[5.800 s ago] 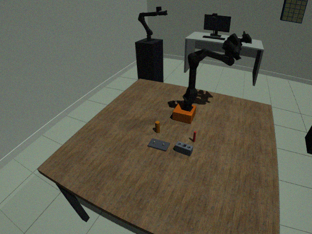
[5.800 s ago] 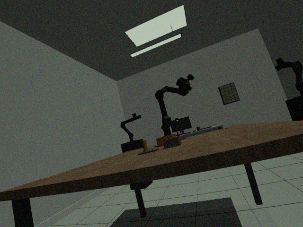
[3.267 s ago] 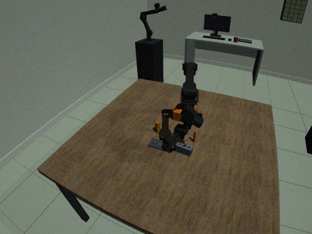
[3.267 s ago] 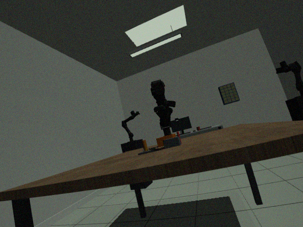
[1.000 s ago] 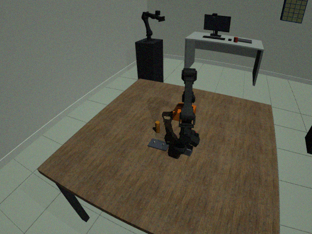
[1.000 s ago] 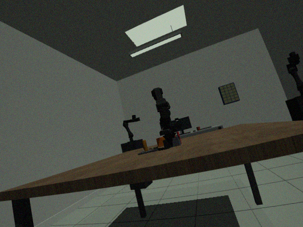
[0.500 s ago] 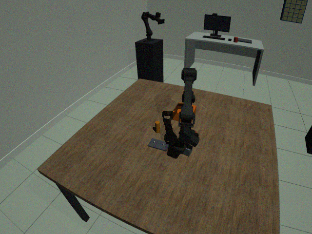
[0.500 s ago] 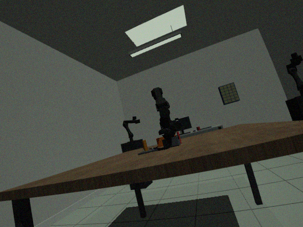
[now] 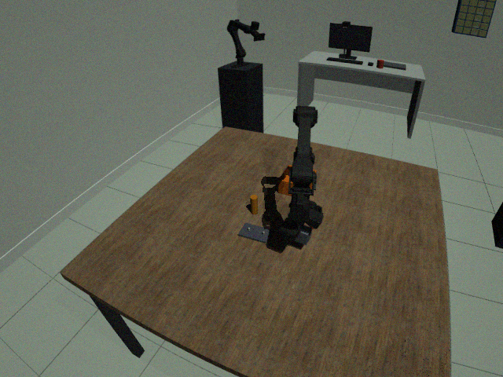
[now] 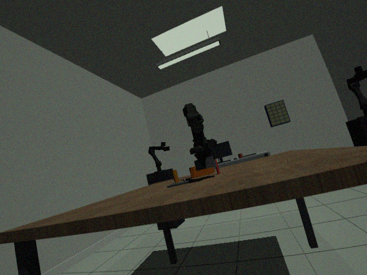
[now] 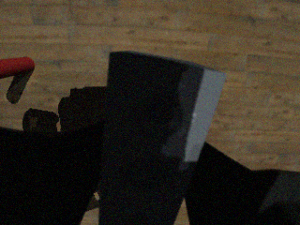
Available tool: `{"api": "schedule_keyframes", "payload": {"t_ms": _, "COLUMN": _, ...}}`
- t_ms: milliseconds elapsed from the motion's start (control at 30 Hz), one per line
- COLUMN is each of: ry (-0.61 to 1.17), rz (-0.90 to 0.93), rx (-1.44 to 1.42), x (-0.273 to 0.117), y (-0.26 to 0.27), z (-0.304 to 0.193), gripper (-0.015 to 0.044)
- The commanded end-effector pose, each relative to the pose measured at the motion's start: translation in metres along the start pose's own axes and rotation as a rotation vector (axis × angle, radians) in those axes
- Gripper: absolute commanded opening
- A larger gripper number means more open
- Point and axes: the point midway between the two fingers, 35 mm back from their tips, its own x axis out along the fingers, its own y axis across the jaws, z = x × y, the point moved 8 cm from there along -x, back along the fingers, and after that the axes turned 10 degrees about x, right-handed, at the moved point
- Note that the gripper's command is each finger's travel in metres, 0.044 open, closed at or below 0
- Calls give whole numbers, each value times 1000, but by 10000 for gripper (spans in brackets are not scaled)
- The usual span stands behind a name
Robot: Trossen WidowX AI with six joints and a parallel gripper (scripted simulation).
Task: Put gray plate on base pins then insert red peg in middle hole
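Observation:
The gray plate stands between the fingers, its broad dark face toward the wrist camera. My gripper is shut on it and holds it a little above the table. The base lies flat to the left of the gripper in the top view, two small pins showing on top. The red peg stands upright just right of the plate in the exterior view. It is hidden behind the arm in the top view. The plate's holes cannot be made out.
An orange cylinder stands upright just behind the base. An orange block sits behind the gripper, partly hidden by the arm in the top view. All stand on the wooden table.

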Motion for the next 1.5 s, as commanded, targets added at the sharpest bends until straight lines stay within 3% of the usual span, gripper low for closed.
{"api": "schedule_keyframes", "payload": {"t_ms": 0, "ry": -1, "rz": 0, "rx": -4, "x": -12, "y": -1, "z": 1, "gripper": 0}}
{"api": "schedule_keyframes", "payload": {"t_ms": 800, "ry": -3, "rz": 15, "rx": -31, "x": -86, "y": 5, "z": -1, "gripper": 0}}
{"api": "schedule_keyframes", "payload": {"t_ms": 1467, "ry": 4, "rz": 16, "rx": -54, "x": -61, "y": -19, "z": -46, "gripper": 0}}
